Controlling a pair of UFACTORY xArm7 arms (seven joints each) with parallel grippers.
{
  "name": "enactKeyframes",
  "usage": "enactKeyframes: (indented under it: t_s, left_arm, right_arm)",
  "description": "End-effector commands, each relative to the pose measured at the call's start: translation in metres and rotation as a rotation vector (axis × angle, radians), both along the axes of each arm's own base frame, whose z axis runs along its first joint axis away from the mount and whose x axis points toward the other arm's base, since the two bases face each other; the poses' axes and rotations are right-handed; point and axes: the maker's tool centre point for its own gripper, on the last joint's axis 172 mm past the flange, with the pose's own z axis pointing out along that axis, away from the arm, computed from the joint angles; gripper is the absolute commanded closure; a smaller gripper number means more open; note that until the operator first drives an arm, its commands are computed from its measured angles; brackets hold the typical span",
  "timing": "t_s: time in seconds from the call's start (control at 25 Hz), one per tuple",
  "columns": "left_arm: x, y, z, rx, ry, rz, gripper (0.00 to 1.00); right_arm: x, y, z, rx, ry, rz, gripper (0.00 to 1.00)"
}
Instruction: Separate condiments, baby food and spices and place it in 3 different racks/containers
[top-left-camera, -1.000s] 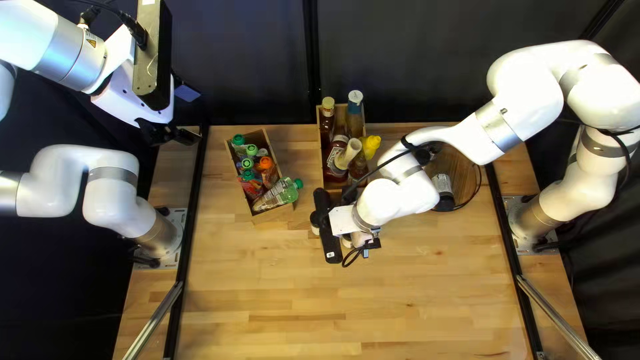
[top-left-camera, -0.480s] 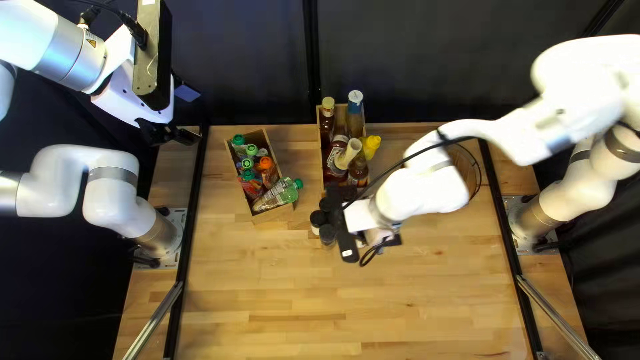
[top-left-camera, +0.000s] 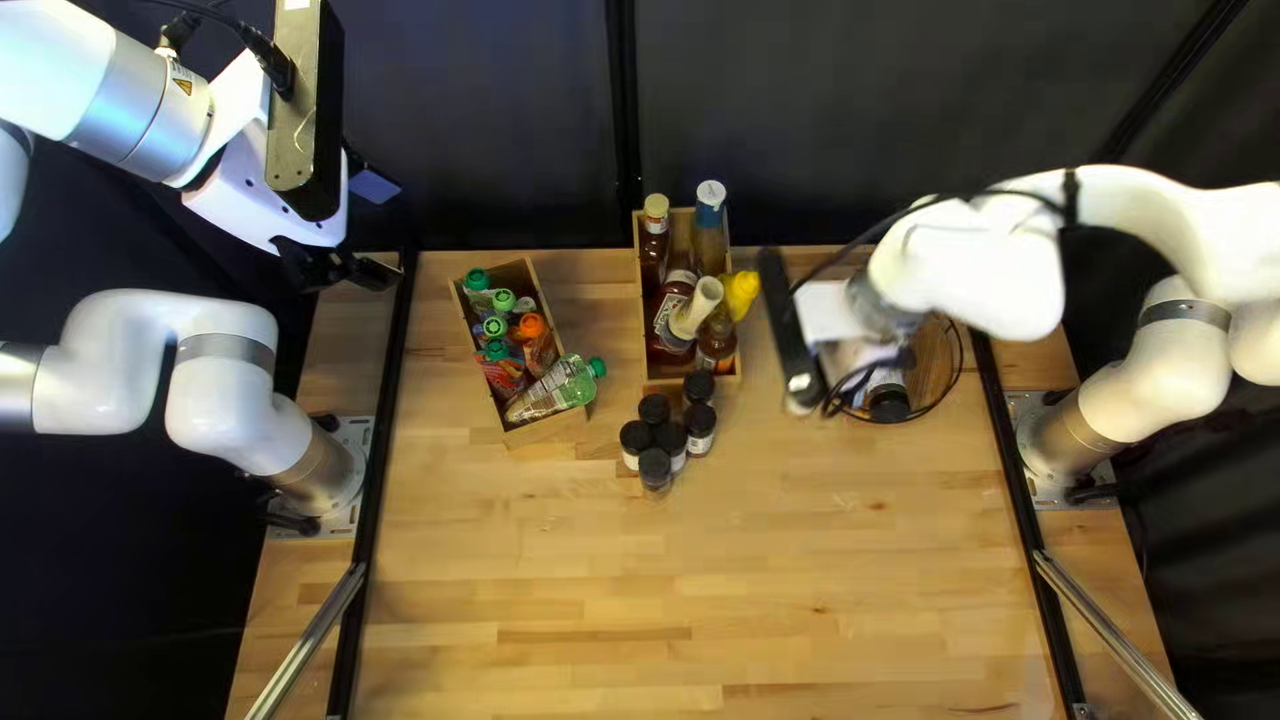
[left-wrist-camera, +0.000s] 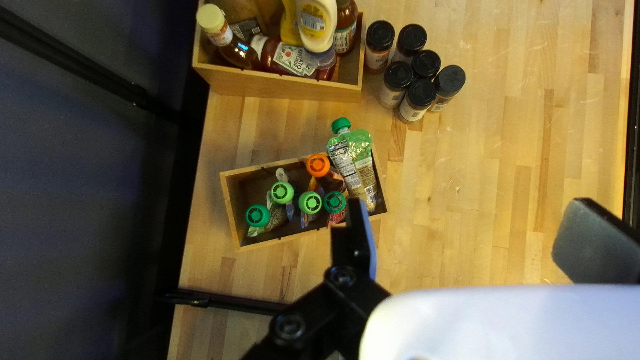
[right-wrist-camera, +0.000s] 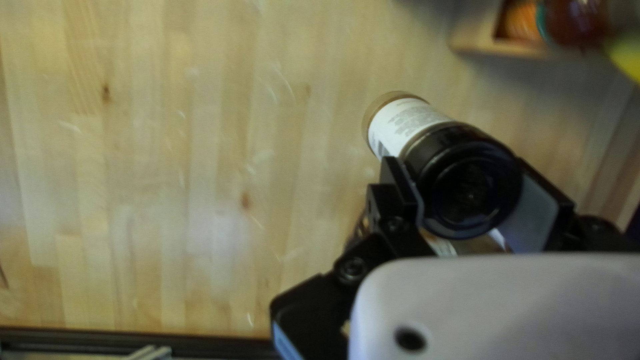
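Condiments [top-left-camera: 671,320] and baby food pouches [top-left-camera: 560,384] appear boxed. Outstanding: six spice jars [left-wrist-camera: 427,63] beside the condiment box [left-wrist-camera: 287,84]. Right hand [right-wrist-camera: 460,170] grasps another jar [right-wrist-camera: 408,127]; left hand [left-wrist-camera: 467,223] released.

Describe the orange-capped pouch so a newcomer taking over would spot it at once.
On the table, find the wooden box nearer my left arm's base. Inside, the pouch sits cap up, next to the green pouch that leans out at one end. Its cap is orange, while every other cap in that box is green.
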Motion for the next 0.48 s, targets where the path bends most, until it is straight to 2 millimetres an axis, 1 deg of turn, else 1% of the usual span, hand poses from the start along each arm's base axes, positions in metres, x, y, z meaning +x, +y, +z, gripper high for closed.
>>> enactKeyframes:
  t_s: [0.04,0.2,0.48]
  left_arm:
    - [0.000,0.000,0.000,0.000,0.000,0.000,0.00]
    - [0.000,0.000,0.000,0.000,0.000,0.000,0.00]
    - [0.000,0.000,0.000,0.000,0.000,0.000,0.00]
  right_arm:
    - [-0.012,-0.014,-0.012,-0.028,0.002,-0.054,1.00]
    - [-0.020,-0.021,-0.028,-0.078,0.008,-0.105,1.00]
    - [-0.033,-0.023,-0.046,-0.137,0.031,-0.164,1.00]
